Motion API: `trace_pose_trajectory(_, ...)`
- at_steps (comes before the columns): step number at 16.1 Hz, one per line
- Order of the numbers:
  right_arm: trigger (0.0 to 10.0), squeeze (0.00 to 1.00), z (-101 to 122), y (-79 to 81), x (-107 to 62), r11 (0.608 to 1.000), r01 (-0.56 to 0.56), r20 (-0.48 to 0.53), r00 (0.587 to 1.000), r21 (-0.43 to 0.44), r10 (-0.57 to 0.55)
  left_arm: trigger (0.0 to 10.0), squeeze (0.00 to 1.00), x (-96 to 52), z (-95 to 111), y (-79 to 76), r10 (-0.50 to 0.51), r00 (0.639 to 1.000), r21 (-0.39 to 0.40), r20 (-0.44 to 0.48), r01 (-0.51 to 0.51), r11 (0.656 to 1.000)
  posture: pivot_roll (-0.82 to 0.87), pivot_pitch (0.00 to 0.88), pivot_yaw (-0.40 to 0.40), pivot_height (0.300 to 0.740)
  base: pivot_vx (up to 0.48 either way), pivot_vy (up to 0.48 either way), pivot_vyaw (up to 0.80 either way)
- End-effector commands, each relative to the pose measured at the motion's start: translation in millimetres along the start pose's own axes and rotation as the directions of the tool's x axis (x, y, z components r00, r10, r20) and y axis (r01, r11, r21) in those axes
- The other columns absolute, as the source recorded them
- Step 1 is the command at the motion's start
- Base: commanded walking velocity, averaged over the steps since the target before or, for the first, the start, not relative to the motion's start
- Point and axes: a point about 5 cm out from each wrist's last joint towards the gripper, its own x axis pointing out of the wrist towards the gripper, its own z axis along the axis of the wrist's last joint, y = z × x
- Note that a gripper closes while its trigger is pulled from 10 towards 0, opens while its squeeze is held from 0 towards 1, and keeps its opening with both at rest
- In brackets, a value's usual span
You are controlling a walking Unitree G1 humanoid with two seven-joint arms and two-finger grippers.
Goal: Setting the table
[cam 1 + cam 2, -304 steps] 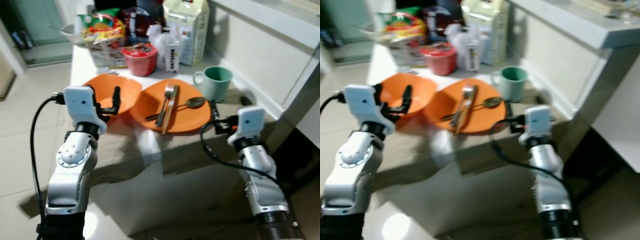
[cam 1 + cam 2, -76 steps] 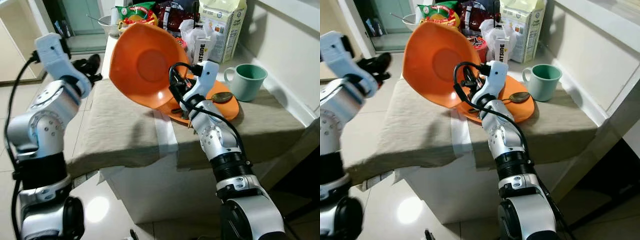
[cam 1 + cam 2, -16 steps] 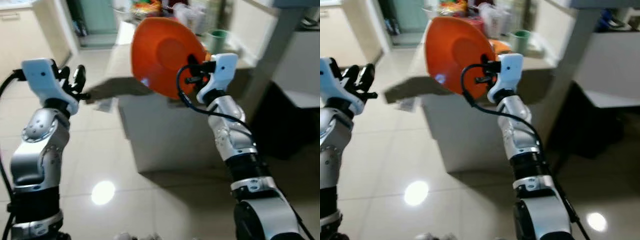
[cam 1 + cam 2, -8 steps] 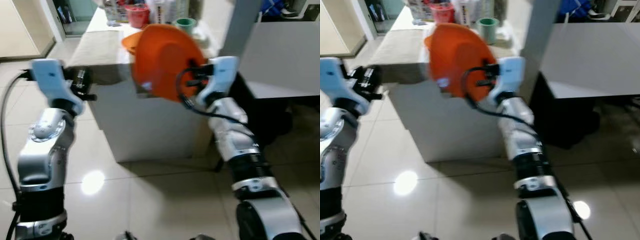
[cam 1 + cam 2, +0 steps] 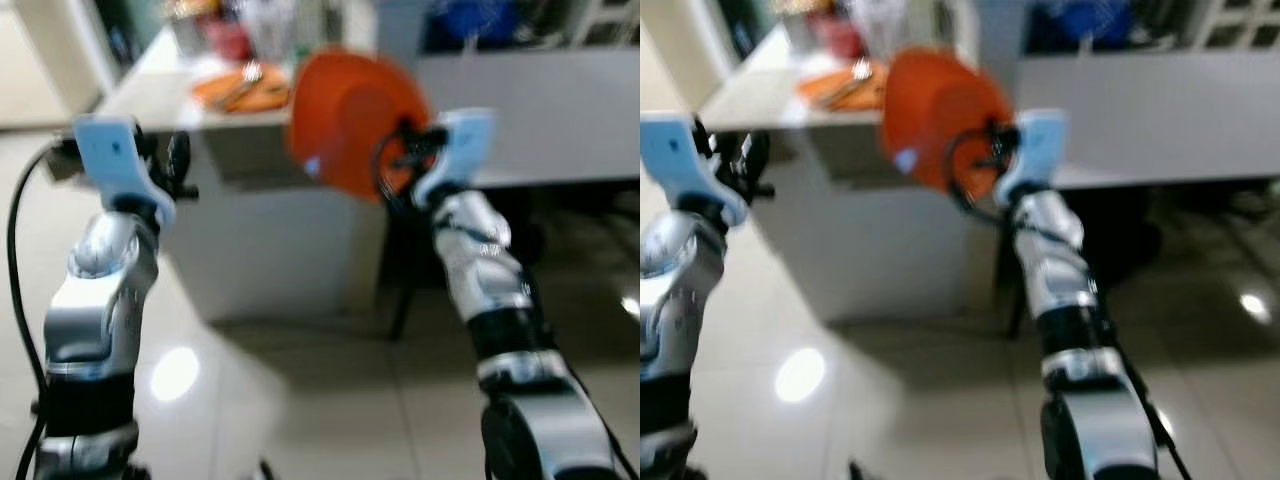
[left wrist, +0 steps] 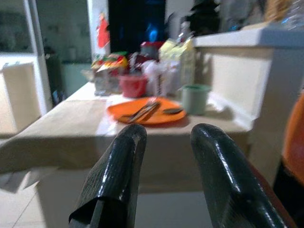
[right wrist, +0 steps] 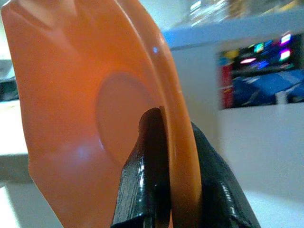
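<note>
My right gripper (image 7: 172,122) is shut on the rim of an orange bowl (image 5: 348,118), held up on edge at chest height with its hollow facing me. One finger lies inside the bowl, the other behind it. A second orange plate (image 6: 145,111) with a fork and spoon on it rests on the cloth-covered counter (image 5: 150,95), beside a green mug (image 6: 194,97). Raised at the left, my left gripper (image 6: 166,135) is open and holds nothing; its fingers (image 5: 177,160) point toward the counter.
Food packets and a red cup (image 6: 132,84) crowd the far end of the counter. A grey desk (image 5: 540,110) stands to the right behind the bowl, dark underneath. Glossy tiled floor (image 5: 300,400) spreads in front. The eye views are blurred.
The camera has swung to the right, so the counter has slid left and the grey desk has come into view. The right gripper still holds the bowl.
</note>
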Motion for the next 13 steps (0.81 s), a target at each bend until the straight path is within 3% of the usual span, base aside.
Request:
trace_pose_trajectory(1, 0.0, 0.00, 12.3, 12.3, 6.5, 0.999, -0.037, 0.057, 0.998, -0.003, 0.037, 10.0, 0.00, 1.5, 4.6, 2.3, 0.017, 1.000, 0.025, 0.021, -0.018, 1.000, -0.09, 0.000, 0.060, 0.740, 0.330, -0.345, 0.00)
trace_pose_trajectory(5, 0.0, 0.00, 12.1, 10.6, 5.5, 0.999, -0.032, 0.057, 0.998, -0.008, 0.032, 10.0, 0.00, 0.1, 8.4, -7.0, -0.010, 0.998, 0.048, 0.059, 0.007, 0.999, -0.10, 0.000, 0.062, 0.740, 0.000, 0.000, 0.00)
trace_pose_trajectory(10, 0.0, 0.00, 8.0, 4.1, 3.0, 1.000, -0.009, 0.041, 0.999, 0.000, 0.009, 10.0, 0.00, -2.1, 2.0, -7.8, 0.010, 1.000, 0.021, 0.028, -0.011, 1.000, -0.09, 0.000, 0.061, 0.740, 0.449, 0.000, 0.00)
trace_pose_trajectory(13, 0.0, 0.00, -0.5, -15.2, -10.2, 0.999, 0.041, 0.008, 0.999, -0.034, -0.041, 10.0, 0.00, -13.6, -10.1, -6.1, 0.008, 1.000, 0.022, -0.026, -0.007, 1.000, -0.08, 0.000, 0.065, 0.740, 0.475, 0.000, 0.00)
